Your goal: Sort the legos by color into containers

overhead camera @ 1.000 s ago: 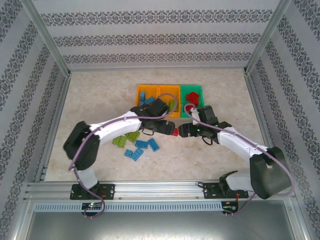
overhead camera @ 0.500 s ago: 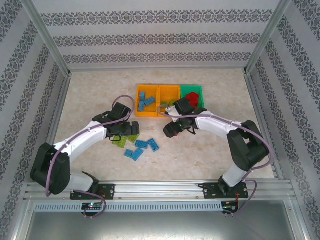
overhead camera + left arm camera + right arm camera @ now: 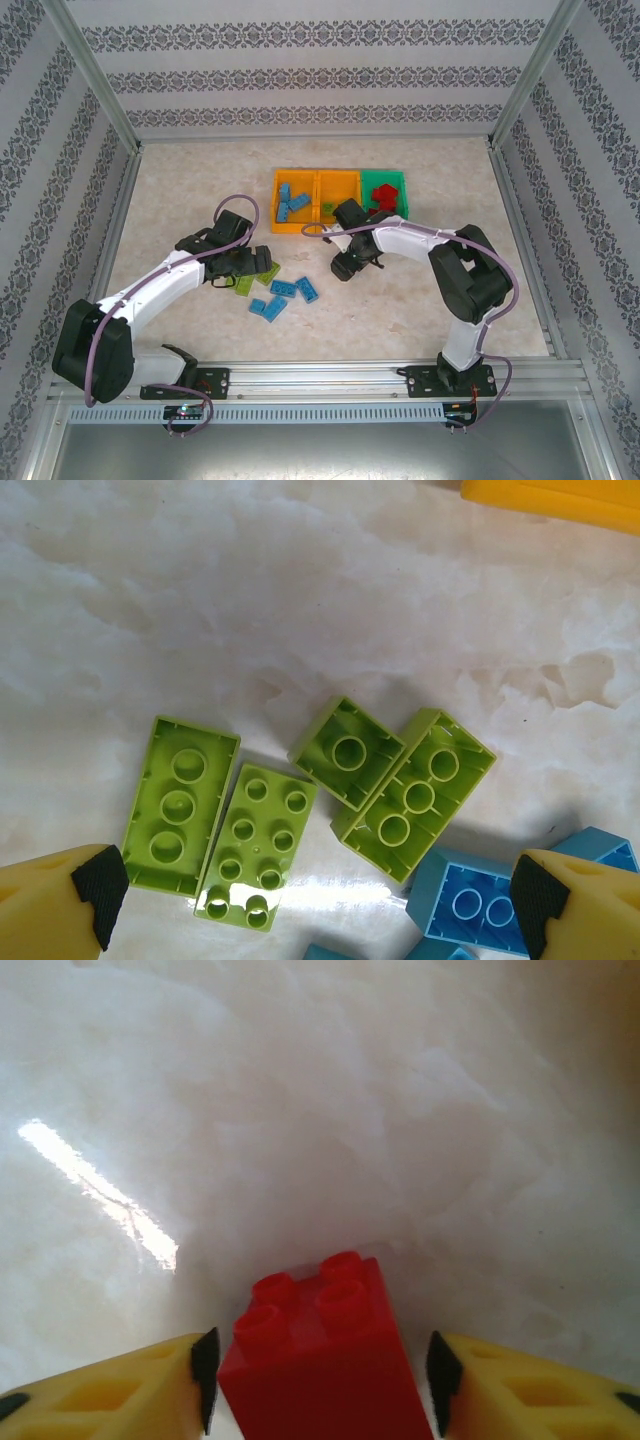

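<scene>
My left gripper (image 3: 312, 895) hangs open just above several light green legos (image 3: 256, 845) lying on the table, with a blue lego (image 3: 470, 900) by its right finger. In the top view the left gripper (image 3: 245, 262) is left of the loose blue legos (image 3: 283, 288). My right gripper (image 3: 320, 1380) stands open around a red lego (image 3: 320, 1360) on the table; the left pad (image 3: 205, 1370) is at the brick, the right pad a little off it. The containers stand in a row: an orange bin (image 3: 277, 200) with blue legos, a middle orange bin (image 3: 337, 180), and a green bin (image 3: 385, 178) with red legos.
The right gripper (image 3: 350, 268) sits just in front of the bins. A corner of an orange bin (image 3: 560, 498) shows at the top right of the left wrist view. Patterned walls and metal rails enclose the marble-look table (image 3: 420, 308).
The left arm swung back from the bins to above the green legos and opened fully. The right arm moved left and down over the red lego, and its jaws narrowed.
</scene>
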